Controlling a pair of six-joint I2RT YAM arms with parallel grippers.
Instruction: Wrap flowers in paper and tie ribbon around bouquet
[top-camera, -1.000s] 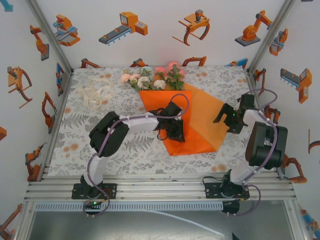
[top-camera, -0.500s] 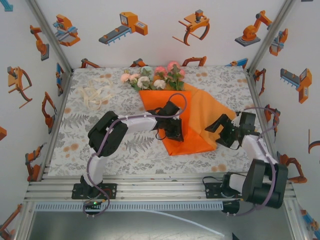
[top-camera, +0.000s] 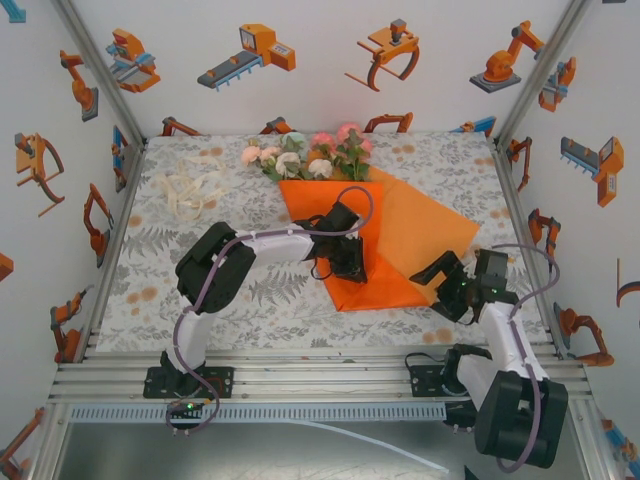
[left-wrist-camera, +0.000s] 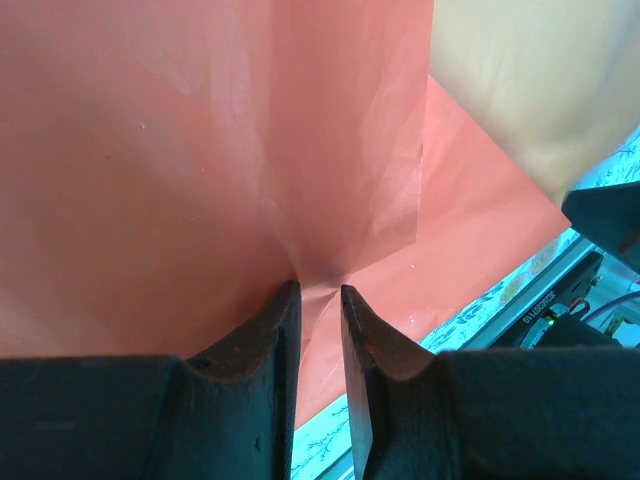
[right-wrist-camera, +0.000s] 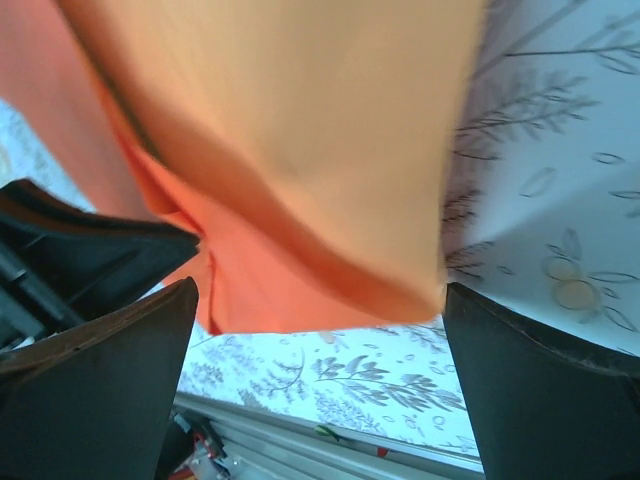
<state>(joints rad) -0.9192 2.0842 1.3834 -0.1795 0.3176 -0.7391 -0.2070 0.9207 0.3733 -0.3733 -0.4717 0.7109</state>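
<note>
The flowers (top-camera: 305, 155) lie at the far middle of the table, their stems hidden under the paper (top-camera: 415, 235). This orange sheet is partly folded over them into a rough cone. My left gripper (top-camera: 346, 265) sits on the fold near the cone's narrow end; in the left wrist view the left gripper (left-wrist-camera: 318, 292) is partly open over a puckered fold of the paper (left-wrist-camera: 200, 160). My right gripper (top-camera: 447, 287) hangs open at the sheet's near-right edge, and in the right wrist view a paper corner (right-wrist-camera: 300, 190) lies between its wide-apart fingers (right-wrist-camera: 120, 360). The ribbon (top-camera: 190, 190) is heaped at the far left.
The leaf-print tablecloth (top-camera: 270, 300) covers the table. A metal rail (top-camera: 320, 375) runs along the near edge, close below my right gripper. Walls with robot prints (top-camera: 300, 60) enclose the far and side edges.
My right gripper has drawn back toward the near edge. The paper's right flap has spread further to the right. The left gripper has stayed on the fold.
</note>
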